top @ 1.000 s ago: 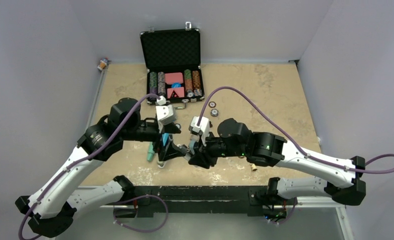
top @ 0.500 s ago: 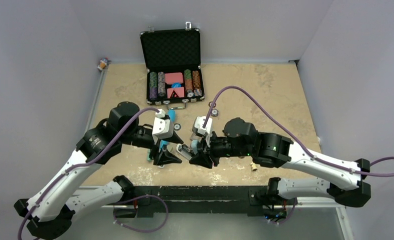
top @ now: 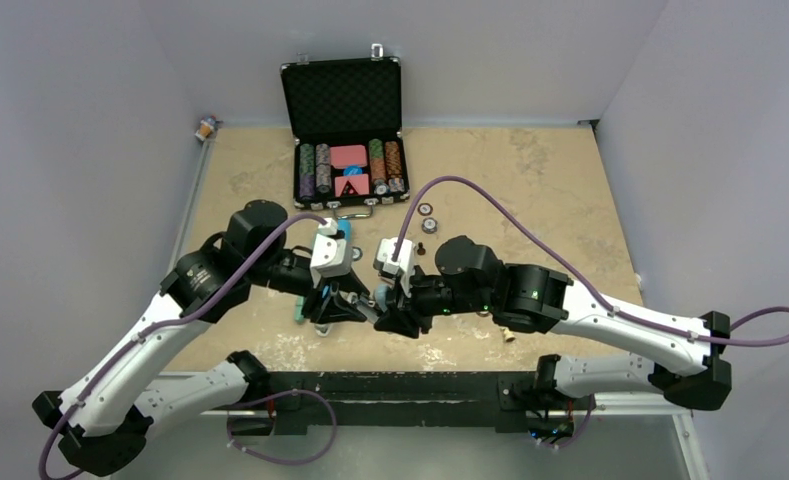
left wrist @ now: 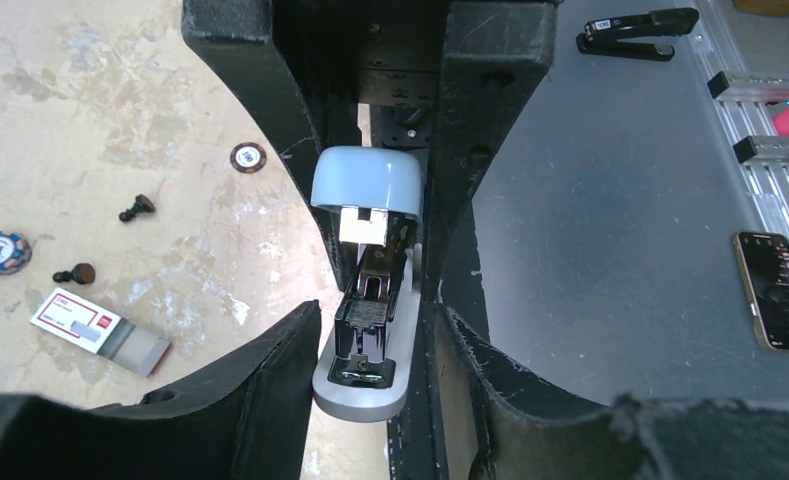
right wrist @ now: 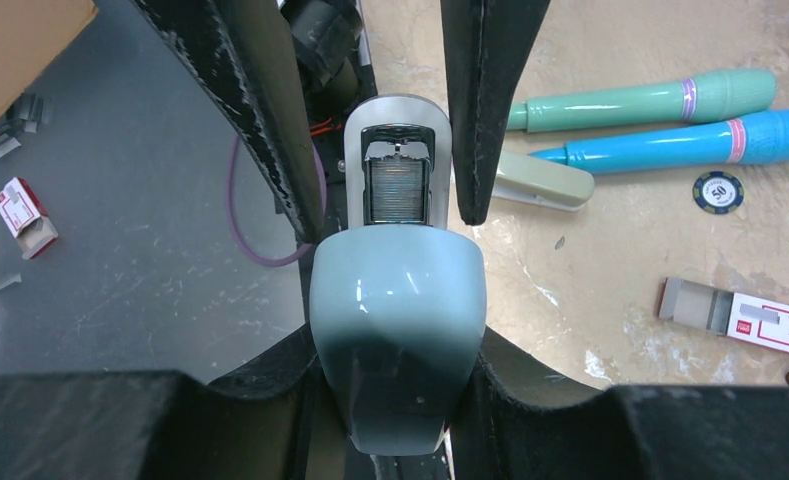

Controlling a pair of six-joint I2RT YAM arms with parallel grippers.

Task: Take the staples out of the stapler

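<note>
The staples (right wrist: 396, 192) are, as far as I can judge, the ribbed silver strip in the right wrist view, lying in the open channel of the stapler (right wrist: 395, 300). They are not out yet. They sit inside the grey lower half, just beyond the pale blue lid. In the left wrist view the channel is too dark to show them.

The stapler is held between both arms, over the near part of the table (top: 530, 190), lifted clear of the surface. The right gripper (right wrist: 395, 345) is clenched on the blue lid, with a finger pressed against each side. The left gripper (left wrist: 375, 335) is closing around the grey base end (its fingers do not yet touch the base on both sides in its own camera).

Half a second ago, in the top view, the two grippers stood a little more apart, with the stapler stretched between them. Now the right one has come back toward the left one and they nearly meet. I take this to mean that the arms are adjusting the opened stapler, not that anything was removed. The strip must still be pushed or tipped out.

Around them lie a small red-and-white box (right wrist: 760, 320) with its grey drawer out, a green pen (right wrist: 640, 100), a blue pen (right wrist: 670, 140) and a poker chip (right wrist: 718, 192). An open case (top: 345, 160) of chips stands at the far edge.
</note>
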